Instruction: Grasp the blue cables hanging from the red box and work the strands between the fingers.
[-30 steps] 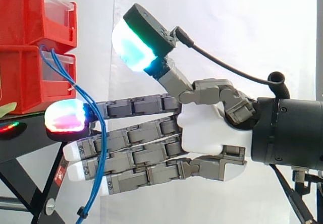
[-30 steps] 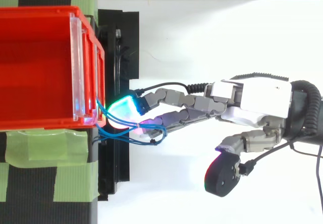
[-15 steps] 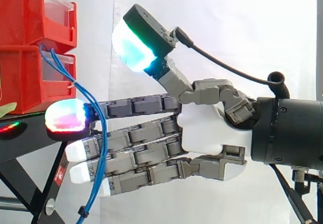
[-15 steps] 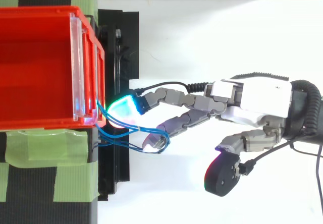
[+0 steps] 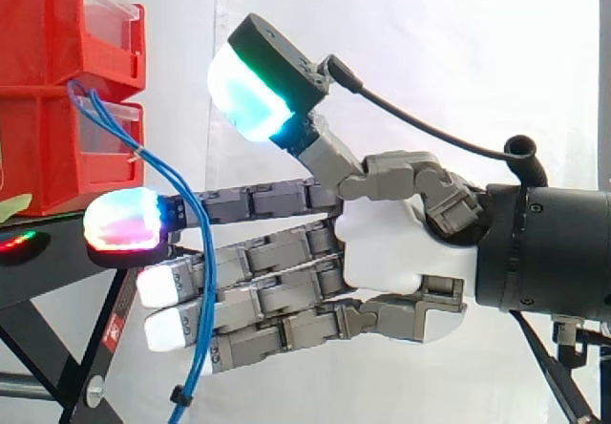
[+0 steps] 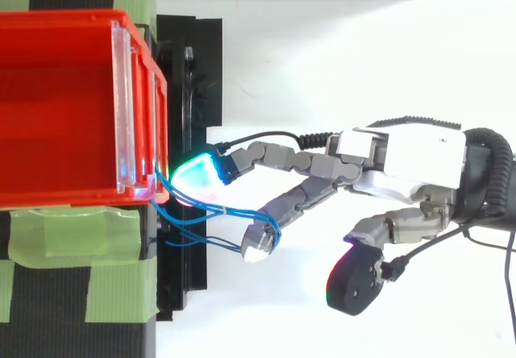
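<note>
Thin blue cables point(image 5: 203, 281) hang from the front corner of the upper red box point(image 5: 57, 23) and drop past the black stand. My hand point(image 5: 401, 252) reaches in from the right with its fingers straight and its thumb raised well above them. The topmost finger's glowing pad point(image 5: 122, 219) sits just under the box's corner. From above, the blue cables point(image 6: 218, 210) run from the red box point(image 6: 56, 108) across to a lower fingertip point(image 6: 260, 241) that is spread sideways, and they loop over that tip. The hand point(image 6: 403, 160) is open, and the strands lie against straight fingers.
A second red bin point(image 5: 48, 147) sits under the upper one on the black stand point(image 6: 189, 60). Green tape point(image 6: 72, 237) covers the surface beside the box. A white curtain hangs behind.
One lower finger has swung sideways away from the top finger, dragging the loop of blue cables out from the stand. The cables' hanging end has shifted slightly right. The arm has stayed put.
</note>
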`<control>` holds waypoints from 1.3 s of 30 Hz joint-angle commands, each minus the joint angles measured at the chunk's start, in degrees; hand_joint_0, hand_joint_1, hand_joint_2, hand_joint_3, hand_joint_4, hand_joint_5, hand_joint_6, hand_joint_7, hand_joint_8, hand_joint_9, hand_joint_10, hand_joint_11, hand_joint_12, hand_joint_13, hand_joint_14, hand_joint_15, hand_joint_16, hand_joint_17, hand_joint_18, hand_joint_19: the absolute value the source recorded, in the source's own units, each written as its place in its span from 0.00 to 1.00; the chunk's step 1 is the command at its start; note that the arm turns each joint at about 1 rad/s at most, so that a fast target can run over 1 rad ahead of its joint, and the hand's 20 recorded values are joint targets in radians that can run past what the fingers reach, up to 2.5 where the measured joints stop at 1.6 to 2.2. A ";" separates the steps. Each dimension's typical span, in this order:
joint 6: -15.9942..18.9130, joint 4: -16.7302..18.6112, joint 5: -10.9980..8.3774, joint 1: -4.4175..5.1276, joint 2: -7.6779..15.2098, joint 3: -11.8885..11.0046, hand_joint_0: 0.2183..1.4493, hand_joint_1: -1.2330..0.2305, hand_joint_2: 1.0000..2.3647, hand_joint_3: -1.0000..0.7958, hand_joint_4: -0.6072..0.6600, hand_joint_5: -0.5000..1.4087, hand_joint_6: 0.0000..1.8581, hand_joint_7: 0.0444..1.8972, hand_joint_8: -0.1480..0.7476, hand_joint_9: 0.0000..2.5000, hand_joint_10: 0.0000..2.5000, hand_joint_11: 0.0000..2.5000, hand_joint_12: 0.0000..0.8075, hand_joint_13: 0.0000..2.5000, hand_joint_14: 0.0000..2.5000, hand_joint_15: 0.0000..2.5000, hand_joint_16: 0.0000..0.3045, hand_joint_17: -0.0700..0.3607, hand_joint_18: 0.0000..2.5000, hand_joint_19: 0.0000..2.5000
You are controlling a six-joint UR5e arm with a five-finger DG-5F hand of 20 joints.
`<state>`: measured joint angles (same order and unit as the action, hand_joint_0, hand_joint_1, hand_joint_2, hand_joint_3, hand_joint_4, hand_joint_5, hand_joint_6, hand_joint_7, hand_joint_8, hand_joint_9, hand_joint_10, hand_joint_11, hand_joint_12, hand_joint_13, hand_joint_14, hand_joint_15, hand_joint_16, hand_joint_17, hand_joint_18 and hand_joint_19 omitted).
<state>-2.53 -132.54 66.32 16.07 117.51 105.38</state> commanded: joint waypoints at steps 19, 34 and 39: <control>-0.37 0.09 0.03 -0.07 0.00 0.00 0.39 0.46 0.00 0.00 0.64 0.16 0.00 0.34 0.59 0.30 0.00 0.36 0.50 0.40 0.01 0.33 0.19 0.46 0.35 0.23; -0.37 1.05 0.47 -0.25 0.00 0.00 0.40 0.46 0.00 0.00 0.65 0.16 0.00 0.35 0.59 0.31 0.00 0.41 0.50 0.45 0.01 0.42 0.20 0.48 0.44 0.36; -0.37 1.14 0.47 -0.25 0.00 0.00 0.40 0.46 0.00 0.00 0.65 0.17 0.00 0.34 0.59 0.32 0.00 0.41 0.50 0.47 0.01 0.45 0.19 0.47 0.51 0.48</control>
<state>-2.90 -131.44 66.80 15.82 117.51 105.38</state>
